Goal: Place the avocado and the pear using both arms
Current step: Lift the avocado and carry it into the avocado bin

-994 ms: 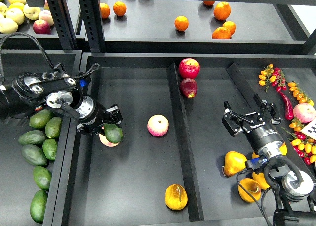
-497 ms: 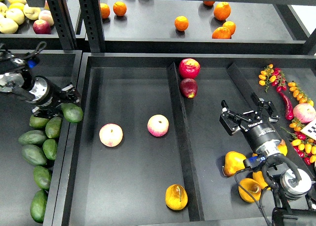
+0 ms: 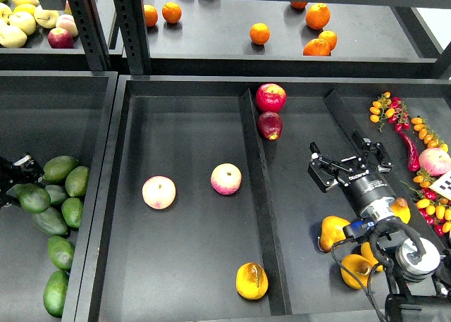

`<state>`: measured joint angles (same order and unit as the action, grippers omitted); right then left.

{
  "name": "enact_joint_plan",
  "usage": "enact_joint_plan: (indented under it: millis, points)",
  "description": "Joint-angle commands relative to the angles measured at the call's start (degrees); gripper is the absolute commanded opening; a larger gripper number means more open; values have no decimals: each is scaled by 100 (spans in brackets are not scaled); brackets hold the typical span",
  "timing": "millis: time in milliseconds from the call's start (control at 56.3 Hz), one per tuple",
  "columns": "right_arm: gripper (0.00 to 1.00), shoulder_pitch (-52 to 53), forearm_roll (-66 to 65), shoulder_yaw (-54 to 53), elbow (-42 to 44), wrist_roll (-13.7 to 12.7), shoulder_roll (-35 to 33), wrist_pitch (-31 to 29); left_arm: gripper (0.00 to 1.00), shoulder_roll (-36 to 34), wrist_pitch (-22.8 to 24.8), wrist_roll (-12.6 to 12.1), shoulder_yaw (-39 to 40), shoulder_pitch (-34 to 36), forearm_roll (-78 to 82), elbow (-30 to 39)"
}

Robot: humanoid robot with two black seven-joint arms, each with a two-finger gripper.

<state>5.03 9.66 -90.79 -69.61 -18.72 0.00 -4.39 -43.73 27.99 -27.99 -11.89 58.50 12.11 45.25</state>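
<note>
left claw at 9 o'clock grips the avocado; right claw at 3 o'clock gapes empty; pear at 6.

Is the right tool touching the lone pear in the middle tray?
Apart. The head view shows the right tool open over the right compartment, with a divider and bare tray floor between it and the pear near the front edge.
</note>
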Motion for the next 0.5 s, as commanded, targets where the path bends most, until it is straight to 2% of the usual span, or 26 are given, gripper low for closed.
enact_joint_plan:
  millis: [0,266,479]
  points:
    - [100,-2,1,0,-9,0,0,0,38,-197,1,-1,29,-243,-7,28]
    - [100,-2,1,0,-9,0,0,0,39,-215,1,-1,591,-1016,266,28]
    - [100,-2,1,0,0,0,0,0,40,-144,1,-1,662,-1201,274,28]
